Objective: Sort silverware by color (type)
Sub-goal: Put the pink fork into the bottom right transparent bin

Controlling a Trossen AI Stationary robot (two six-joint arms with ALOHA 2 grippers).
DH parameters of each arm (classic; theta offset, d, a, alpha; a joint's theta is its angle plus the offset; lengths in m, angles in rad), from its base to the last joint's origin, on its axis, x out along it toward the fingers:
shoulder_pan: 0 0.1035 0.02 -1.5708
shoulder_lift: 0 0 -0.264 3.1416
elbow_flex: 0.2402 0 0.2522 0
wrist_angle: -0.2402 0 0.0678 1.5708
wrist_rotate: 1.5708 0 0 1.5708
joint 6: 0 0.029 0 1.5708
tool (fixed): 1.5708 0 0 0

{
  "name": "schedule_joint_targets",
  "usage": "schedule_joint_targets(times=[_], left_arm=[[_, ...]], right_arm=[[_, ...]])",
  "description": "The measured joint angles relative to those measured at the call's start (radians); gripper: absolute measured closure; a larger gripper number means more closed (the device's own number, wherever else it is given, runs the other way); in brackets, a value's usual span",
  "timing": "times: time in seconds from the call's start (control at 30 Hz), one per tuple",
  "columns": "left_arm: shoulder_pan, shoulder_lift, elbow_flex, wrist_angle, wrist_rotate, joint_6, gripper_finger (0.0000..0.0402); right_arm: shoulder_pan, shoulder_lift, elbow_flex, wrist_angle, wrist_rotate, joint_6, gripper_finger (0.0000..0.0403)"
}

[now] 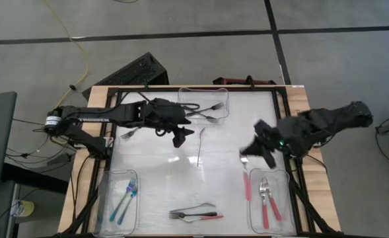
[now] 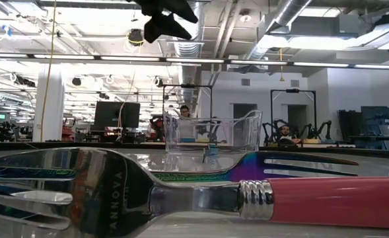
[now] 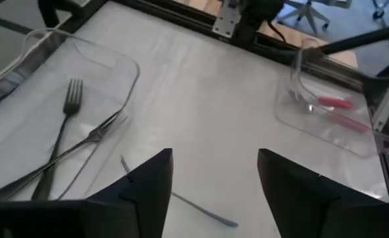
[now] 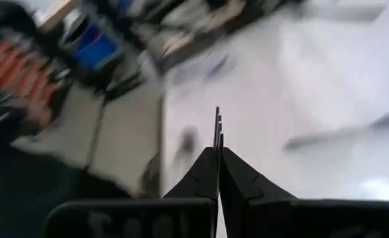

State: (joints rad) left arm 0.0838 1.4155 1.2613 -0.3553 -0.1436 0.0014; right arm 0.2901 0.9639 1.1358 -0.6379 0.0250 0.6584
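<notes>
Steel, thin and slick: the grey fork (image 1: 201, 144) lies flat mid-desk, so I'd pinch its handle across the narrow width. My left gripper (image 1: 179, 137) hovers beside it, fingers spread; right gripper (image 1: 255, 153) has fingers pressed together, a thin metal utensil between them.

Dark forks (image 1: 206, 111) crossed in bin, top centre. Silver utensil (image 1: 200, 145) lying alone mid-frame. Blue-handled pair (image 1: 125, 199) bottom left. Red-handled pieces (image 1: 265, 203) bottom right. Fork and red-handled utensil (image 1: 194, 214) bottom centre.
</notes>
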Motion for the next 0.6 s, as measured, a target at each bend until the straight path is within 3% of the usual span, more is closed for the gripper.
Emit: schedule_joint_targets(times=[0.17,0.4,0.47,0.6], left_arm=[[0.016,0.000,0.000,-0.028,-0.002,-0.034,0.0196],[0.017,0.013,0.000,-0.036,0.054,-0.035,0.0197],[0.017,0.038,0.000,-0.018,0.069,-0.020,0.0197],[0.017,0.077,-0.001,0.004,0.097,-0.004,0.0197]], right_arm=[[0.287,0.002,-0.003,-0.167,0.092,0.280,0.0379],[0.661,-0.013,-0.215,-0.114,0.318,0.858,0.0381],[0.733,-0.023,-0.300,-0.112,0.378,1.027,0.0381],[0.786,-0.012,-0.450,-0.036,0.395,1.261,0.0381]])
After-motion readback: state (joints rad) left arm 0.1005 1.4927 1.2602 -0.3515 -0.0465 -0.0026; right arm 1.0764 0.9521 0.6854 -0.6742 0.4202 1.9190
